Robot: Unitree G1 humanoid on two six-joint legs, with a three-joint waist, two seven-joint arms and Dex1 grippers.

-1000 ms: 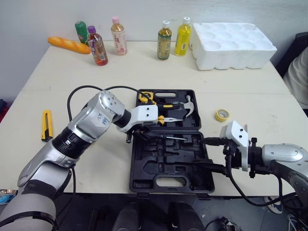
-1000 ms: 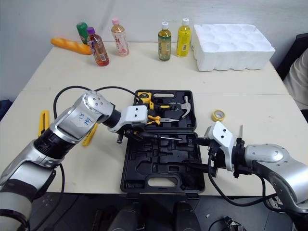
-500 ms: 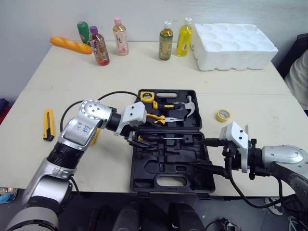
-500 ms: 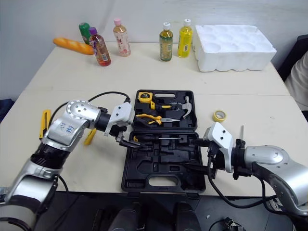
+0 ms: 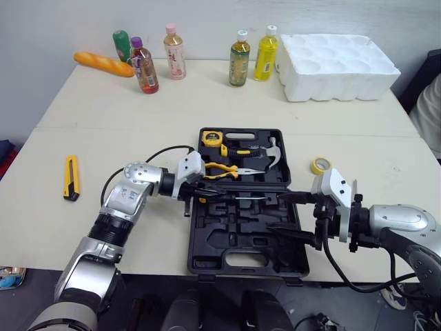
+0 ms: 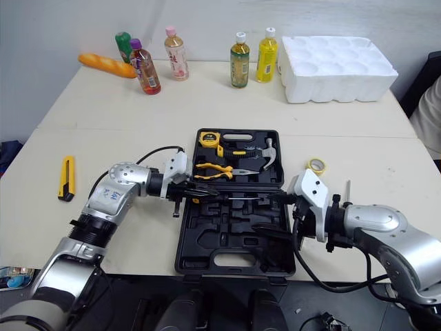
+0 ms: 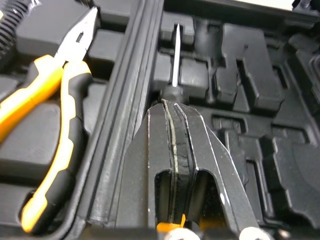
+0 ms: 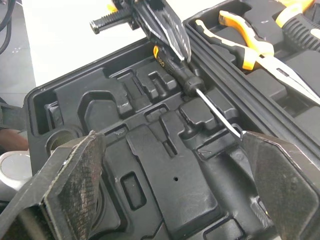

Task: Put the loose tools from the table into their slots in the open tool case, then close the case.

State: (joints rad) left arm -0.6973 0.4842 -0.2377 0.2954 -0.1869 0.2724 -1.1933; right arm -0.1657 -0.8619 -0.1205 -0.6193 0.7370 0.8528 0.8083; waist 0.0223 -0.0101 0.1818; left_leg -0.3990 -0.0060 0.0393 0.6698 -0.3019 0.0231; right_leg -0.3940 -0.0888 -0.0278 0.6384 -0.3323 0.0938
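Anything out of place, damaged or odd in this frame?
Nothing is damaged or spilled. The odd items are a bread loaf, drink bottles and a white foam tray along the table's far edge. A yellow utility knife and a tape roll lie loose outside the tool case. The left gripper is shut beside a screwdriver inside it.

Left hand point(image 6: 200, 194) at screwdriver point(image 6: 238, 198), right hand point(image 6: 271, 214) over open tool case point(image 6: 227, 243)
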